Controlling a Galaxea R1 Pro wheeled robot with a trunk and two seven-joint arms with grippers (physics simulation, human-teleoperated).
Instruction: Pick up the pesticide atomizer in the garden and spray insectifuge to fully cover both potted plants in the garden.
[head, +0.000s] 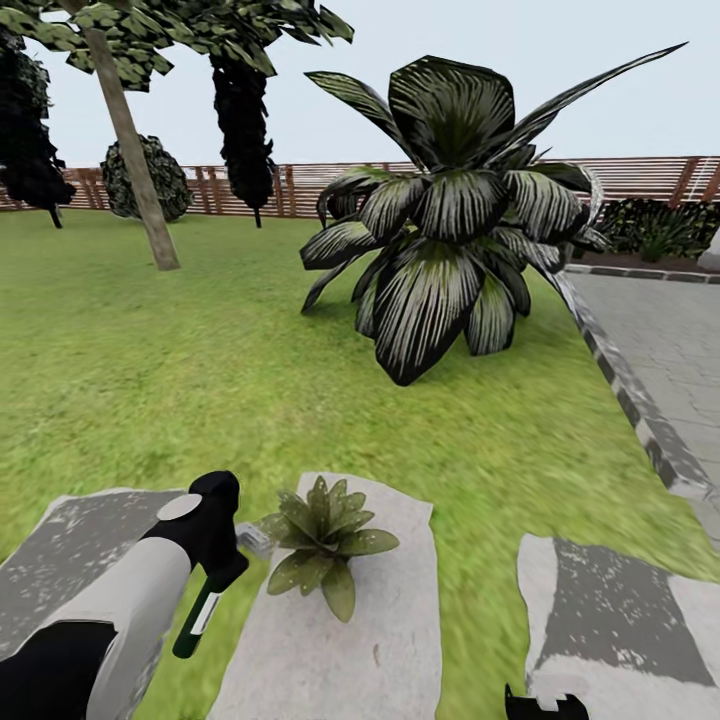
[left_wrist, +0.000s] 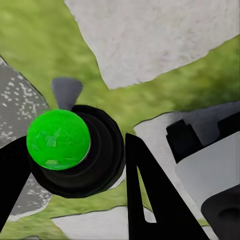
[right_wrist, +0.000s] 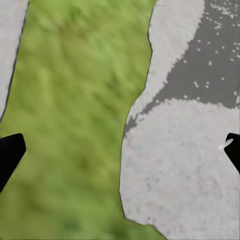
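Pickup looks done: left gripper (head: 215, 560) clamps the pesticide atomizer (head: 205, 600) beside one potted plant (head: 325, 535); spraying remains, right gripper (right_wrist: 120, 150) spread empty.

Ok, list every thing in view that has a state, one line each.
left gripper: shut on the pesticide atomizer.
pesticide atomizer: held, hanging base down, nozzle toward the potted plant.
potted plant: upright on a stepping stone.
right gripper: open, holding nothing, above grass and stone.
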